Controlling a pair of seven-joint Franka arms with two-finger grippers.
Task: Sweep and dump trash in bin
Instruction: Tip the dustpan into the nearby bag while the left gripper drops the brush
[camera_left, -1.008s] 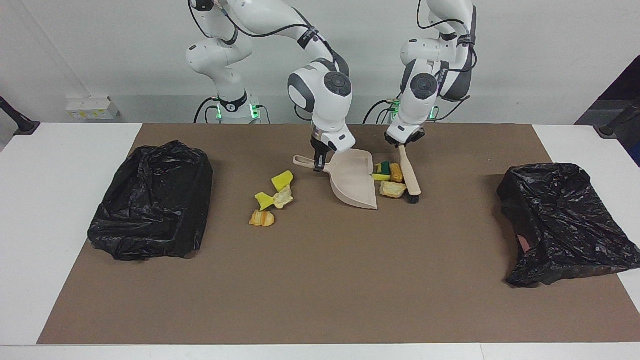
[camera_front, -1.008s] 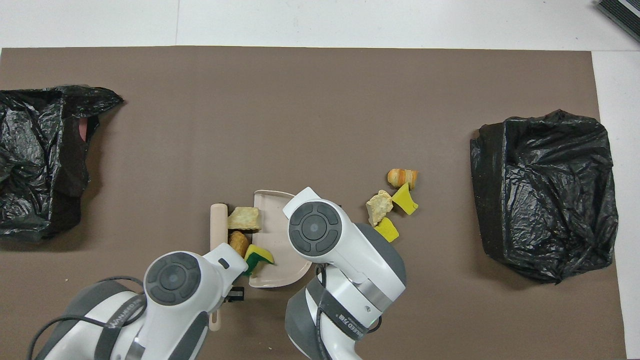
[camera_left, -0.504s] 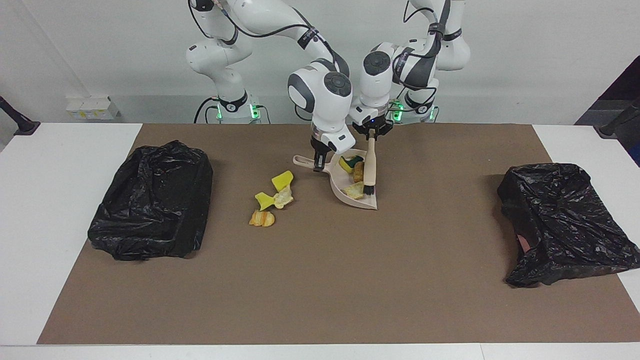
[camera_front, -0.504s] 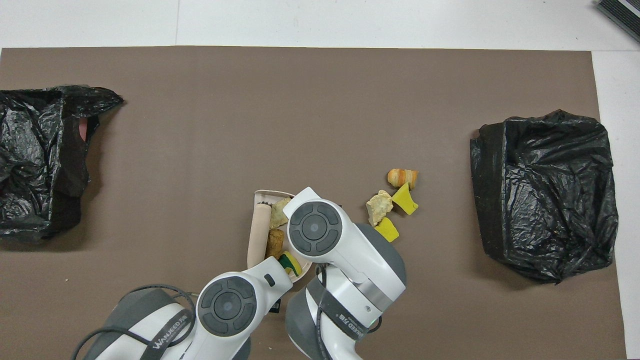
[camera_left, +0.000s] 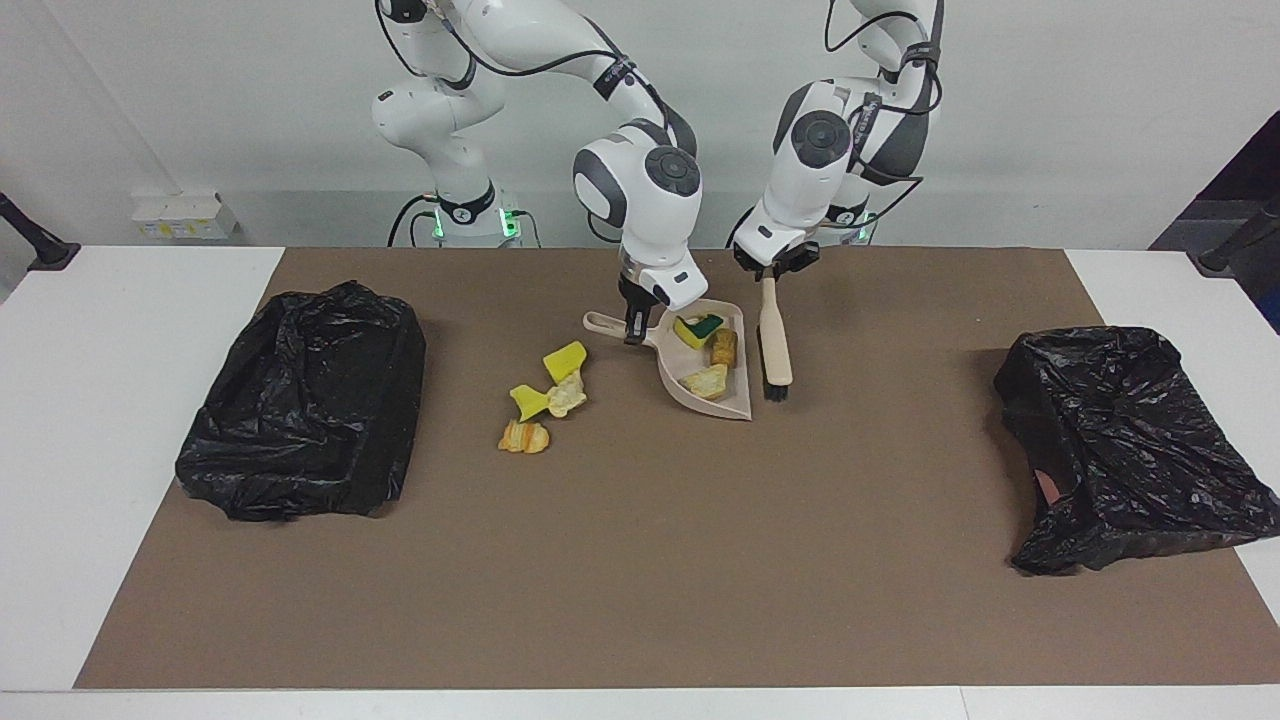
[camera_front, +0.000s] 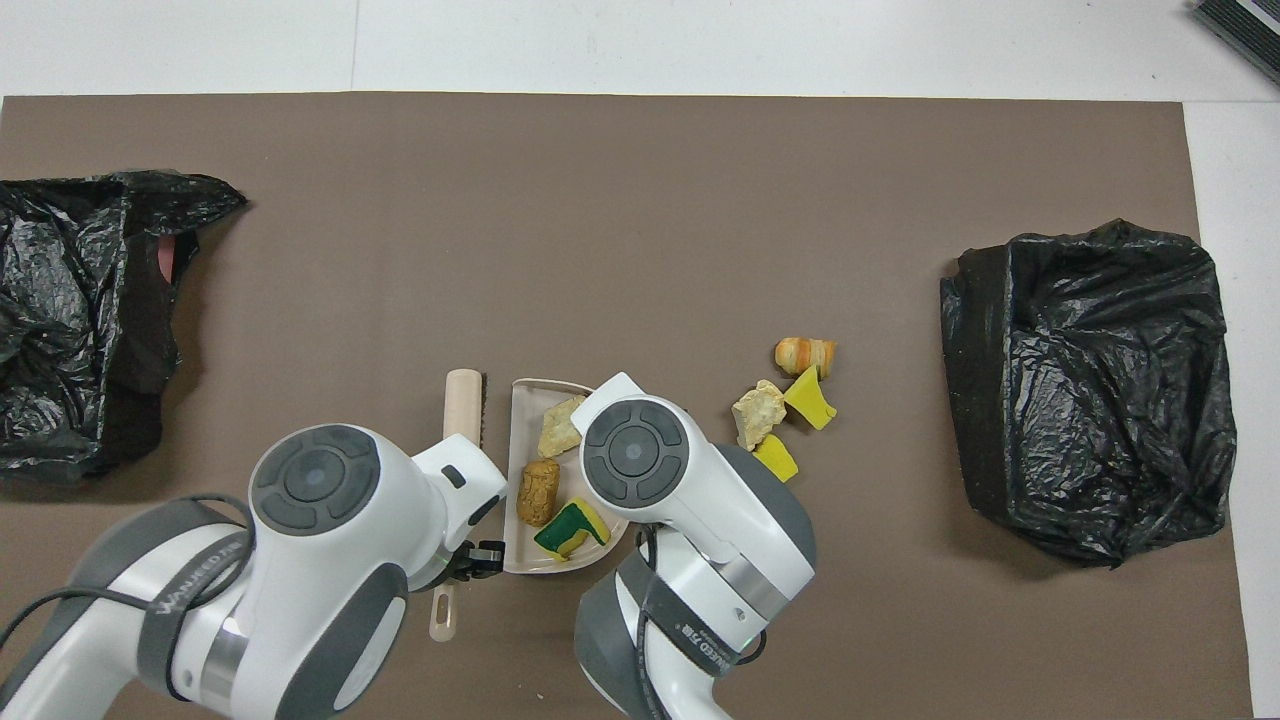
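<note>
The beige dustpan (camera_left: 732, 400) (camera_front: 516, 465) rests on the brown mat, and my right gripper (camera_left: 633, 330) is shut on its handle. Three pieces of trash lie in it: a yellow-green sponge scrap (camera_left: 697, 328) (camera_front: 570, 527), a bread chunk (camera_left: 724, 347) (camera_front: 538, 492) and a tan chunk (camera_left: 706, 381) (camera_front: 558, 428). My left gripper (camera_left: 768, 278) is shut on the wooden brush (camera_left: 773, 345) (camera_front: 462, 400), which stands just beside the pan toward the left arm's end. Several more pieces of trash (camera_left: 545, 398) (camera_front: 795, 400) lie on the mat beside the pan toward the right arm's end.
One bin lined with a black bag (camera_left: 305, 400) (camera_front: 1090, 390) sits at the right arm's end of the mat. Another black-bagged bin (camera_left: 1120, 450) (camera_front: 70, 310) sits at the left arm's end. The mat's edge farther from the robots is bare.
The left gripper swept the brush across, pushing three pieces into the dustpan, then drew the brush back out beside the pan. The right gripper and dustpan barely moved.
</note>
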